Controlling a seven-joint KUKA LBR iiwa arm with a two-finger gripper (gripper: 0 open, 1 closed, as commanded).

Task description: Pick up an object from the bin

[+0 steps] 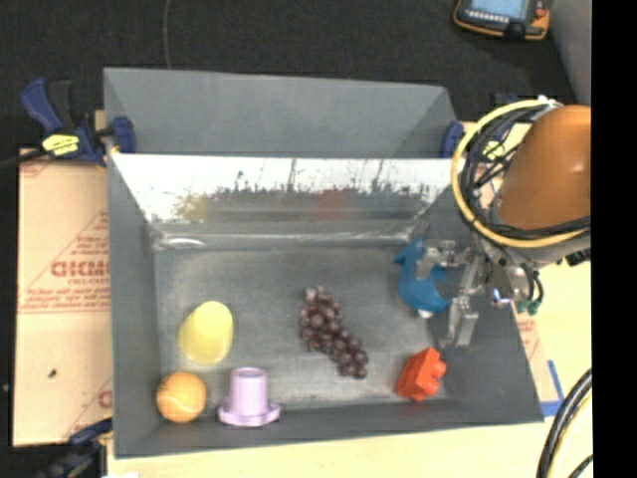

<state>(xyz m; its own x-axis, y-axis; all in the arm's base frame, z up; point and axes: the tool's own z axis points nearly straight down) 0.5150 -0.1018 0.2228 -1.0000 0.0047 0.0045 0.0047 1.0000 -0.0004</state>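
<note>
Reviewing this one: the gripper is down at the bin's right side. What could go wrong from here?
1. The gripper is low beside the bin's right wall, so a sideways move might scrape it.
2. The blue object and the red block both lie close to it. Closing on one could knock the other away.
3. The blue object sits near the back right corner, which leaves little room for a clean grasp.

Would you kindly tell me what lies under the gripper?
A blue object at the right of the bin lies partly under the gripper; its right part is covered, so its shape is unclear.
</note>
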